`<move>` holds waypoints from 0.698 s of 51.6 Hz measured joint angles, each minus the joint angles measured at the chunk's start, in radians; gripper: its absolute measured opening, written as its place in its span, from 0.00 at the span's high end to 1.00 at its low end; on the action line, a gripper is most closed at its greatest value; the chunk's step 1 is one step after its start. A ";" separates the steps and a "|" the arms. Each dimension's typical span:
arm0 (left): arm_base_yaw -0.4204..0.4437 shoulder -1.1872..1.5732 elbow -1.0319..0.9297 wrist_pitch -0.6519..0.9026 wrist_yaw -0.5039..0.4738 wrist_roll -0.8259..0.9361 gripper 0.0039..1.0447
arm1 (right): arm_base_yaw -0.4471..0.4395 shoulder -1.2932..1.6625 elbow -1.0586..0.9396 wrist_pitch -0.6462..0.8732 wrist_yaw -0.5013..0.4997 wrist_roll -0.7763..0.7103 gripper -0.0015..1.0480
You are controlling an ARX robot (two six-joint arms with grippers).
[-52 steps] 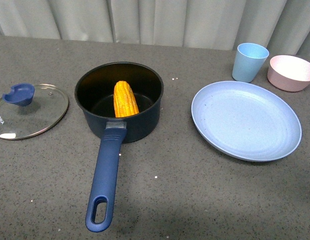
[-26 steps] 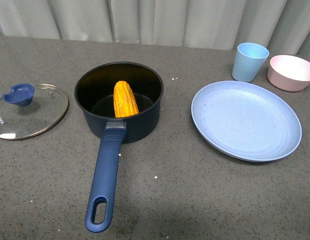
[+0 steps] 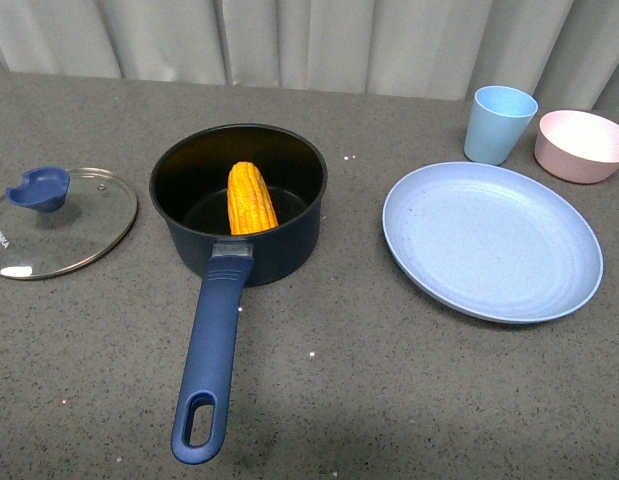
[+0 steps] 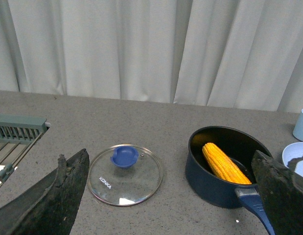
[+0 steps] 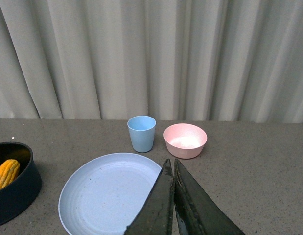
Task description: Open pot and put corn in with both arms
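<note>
And there it is: the corn (image 3: 251,198) lies inside the pot (image 3: 239,205), leaning against its inner wall, with the long blue handle (image 3: 211,360) pointing toward the robot. The glass lid (image 3: 57,220) rests flat on the worktop (image 3: 389,380) to the pot's left, clear of it. The left tool (image 4: 171,196) hangs spread wide and empty, while the right tool (image 5: 173,200) is clenched, gripping nothing, on the near side of the blue plate (image 3: 492,240).

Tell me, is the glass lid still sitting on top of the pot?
No, the glass lid lies flat on the table beside the pot, which stands open with the corn inside.
</note>
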 joint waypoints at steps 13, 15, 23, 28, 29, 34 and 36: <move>0.000 0.000 0.000 0.000 0.000 0.000 0.06 | 0.000 -0.185 0.001 -0.191 -0.001 -0.003 0.99; 0.000 0.000 0.000 0.000 0.000 0.000 0.06 | 0.000 -0.186 0.001 -0.194 -0.001 -0.003 0.99; 0.000 0.000 0.000 0.000 0.000 0.000 0.06 | 0.000 -0.186 0.001 -0.195 -0.001 -0.003 0.99; 0.000 0.000 0.000 0.000 0.000 0.000 0.06 | 0.000 -0.187 0.001 -0.195 -0.001 -0.004 0.87; 0.000 0.000 0.000 0.000 0.000 0.000 0.06 | 0.000 -0.187 0.001 -0.195 -0.001 -0.004 0.82; 0.000 0.000 0.000 0.000 0.000 0.000 0.06 | 0.000 -0.187 0.001 -0.195 -0.001 -0.003 0.67; 0.000 0.000 0.000 0.000 0.000 0.000 0.06 | 0.000 -0.187 0.001 -0.195 -0.001 -0.003 0.59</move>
